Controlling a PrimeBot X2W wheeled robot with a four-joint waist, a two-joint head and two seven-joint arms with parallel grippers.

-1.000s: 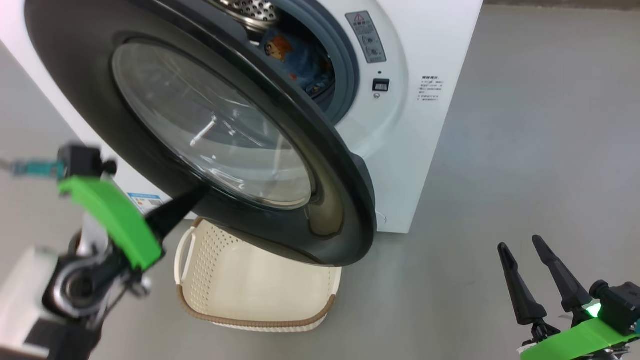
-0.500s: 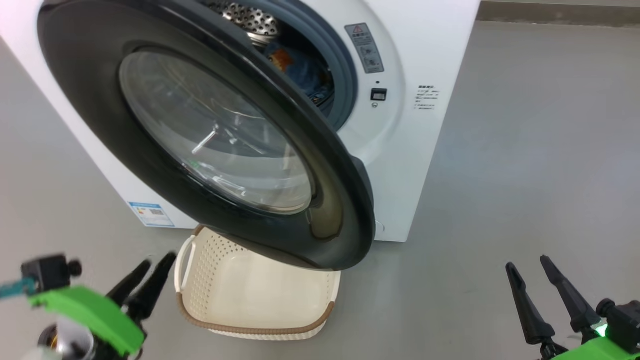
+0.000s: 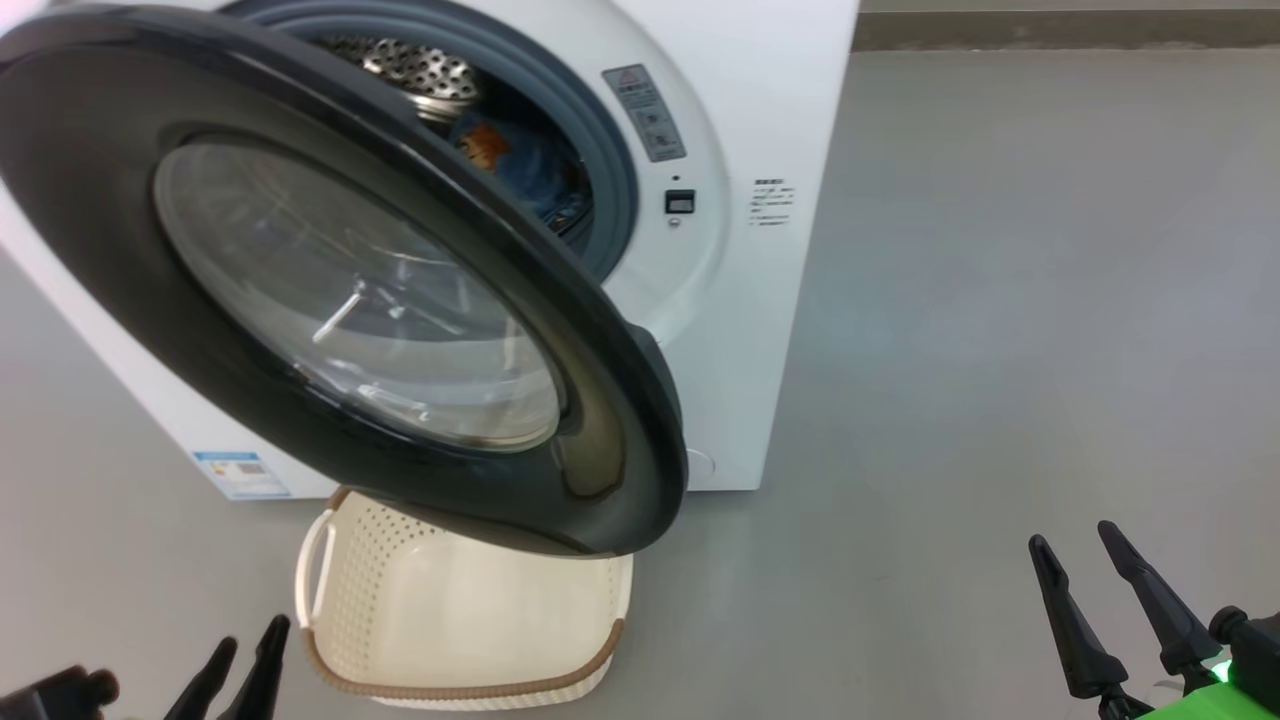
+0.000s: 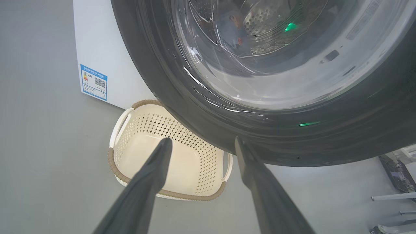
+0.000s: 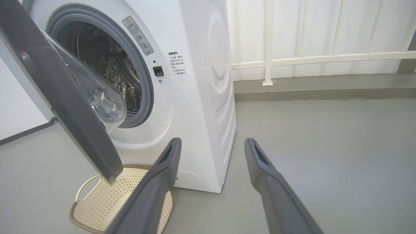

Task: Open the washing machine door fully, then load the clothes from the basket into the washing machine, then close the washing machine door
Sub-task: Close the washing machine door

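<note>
Glossy black and round, the washing machine door (image 3: 340, 300) with its bulging clear glass window stands partly swung out from the big white front-loading washing machine (image 3: 770, 110), and it blocks much of your view of the opening. Past its edge you catch a patch of the light blue printed clothes (image 3: 520, 165) inside the perforated steel drum (image 3: 410, 65). How much fabric lies there you cannot tell, and through the glass in the left wrist view it is a dim blur. The cream-white perforated plastic basket (image 3: 380, 570) with a brown woven-look rim sits on the grey floor (image 3: 1000, 350), its far end hidden under the door. Your left gripper (image 3: 252, 638), cut off at the lower edge, is just beside the basket's handle, fingers spread and empty. Your right gripper (image 3: 1072, 538) hovers well apart at the lower right, likewise spread and empty.
</note>
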